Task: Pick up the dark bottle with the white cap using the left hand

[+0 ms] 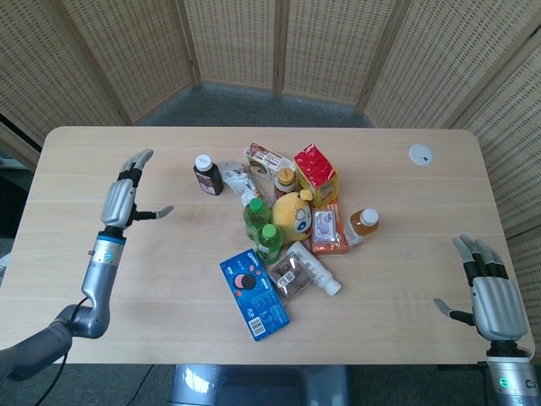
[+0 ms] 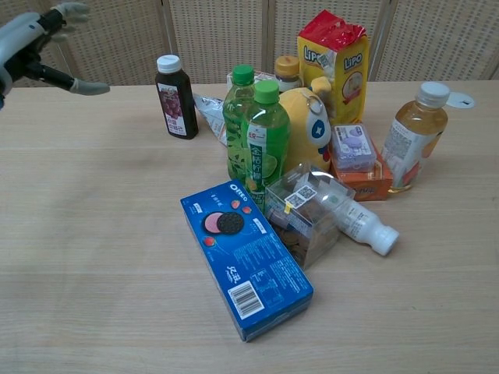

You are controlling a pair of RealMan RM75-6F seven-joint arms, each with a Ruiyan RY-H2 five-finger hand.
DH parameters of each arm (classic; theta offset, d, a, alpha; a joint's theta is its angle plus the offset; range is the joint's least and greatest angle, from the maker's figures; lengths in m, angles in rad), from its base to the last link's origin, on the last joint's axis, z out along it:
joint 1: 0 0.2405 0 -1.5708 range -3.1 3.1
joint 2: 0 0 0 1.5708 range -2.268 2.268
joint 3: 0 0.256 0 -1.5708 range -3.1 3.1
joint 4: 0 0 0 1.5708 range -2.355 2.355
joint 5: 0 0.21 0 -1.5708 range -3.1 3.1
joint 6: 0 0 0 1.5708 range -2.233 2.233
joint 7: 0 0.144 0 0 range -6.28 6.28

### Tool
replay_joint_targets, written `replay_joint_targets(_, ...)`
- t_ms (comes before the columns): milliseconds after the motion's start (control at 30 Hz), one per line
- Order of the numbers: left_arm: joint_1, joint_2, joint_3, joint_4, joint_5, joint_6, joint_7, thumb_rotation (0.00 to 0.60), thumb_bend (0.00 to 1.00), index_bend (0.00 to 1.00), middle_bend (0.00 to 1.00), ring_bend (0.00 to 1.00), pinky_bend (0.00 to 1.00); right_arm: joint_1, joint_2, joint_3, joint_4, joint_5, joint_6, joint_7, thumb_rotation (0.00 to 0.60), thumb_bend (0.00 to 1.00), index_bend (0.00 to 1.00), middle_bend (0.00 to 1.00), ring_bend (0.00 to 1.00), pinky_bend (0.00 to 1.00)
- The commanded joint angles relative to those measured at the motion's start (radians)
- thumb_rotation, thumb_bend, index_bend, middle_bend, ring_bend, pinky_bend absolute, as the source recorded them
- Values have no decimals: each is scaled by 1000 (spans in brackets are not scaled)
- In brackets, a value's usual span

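Observation:
The dark bottle with the white cap stands upright on the table, at the left edge of a cluster of groceries. My left hand hovers open to the left of it, fingers spread and thumb pointing toward the bottle, a clear gap between them. My right hand rests open near the table's front right corner, far from the bottle; the chest view does not show it.
Right of the bottle lie a crumpled wrapper, two green bottles, a yellow plush toy, a red snack bag, an orange-juice bottle, a blue Oreo box and a clear cookie box. A white disc sits far right.

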Motion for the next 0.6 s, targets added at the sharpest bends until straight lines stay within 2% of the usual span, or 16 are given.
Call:
replay_joint_targets(33, -52, -48, -28, 36, -77, -96, 49, 600, 0, 0, 0, 0, 0, 1, 0, -1, 1, 1, -2, -1, 600, 0, 0, 0, 0, 0)
replay_joint_targets(167, -92, -92, -64, 90, -145, -150, 76, 600, 0, 0, 0, 0, 0, 2, -3, -3, 5, 2, -7, -4, 600, 0, 0, 0, 0, 0)
replay_joint_targets(600, -243, -215, -124, 288, -232, -256, 134, 600, 0, 0, 0, 0, 0, 14, -16, 1, 26, 30, -37, -9, 600, 0, 0, 0, 0, 0)
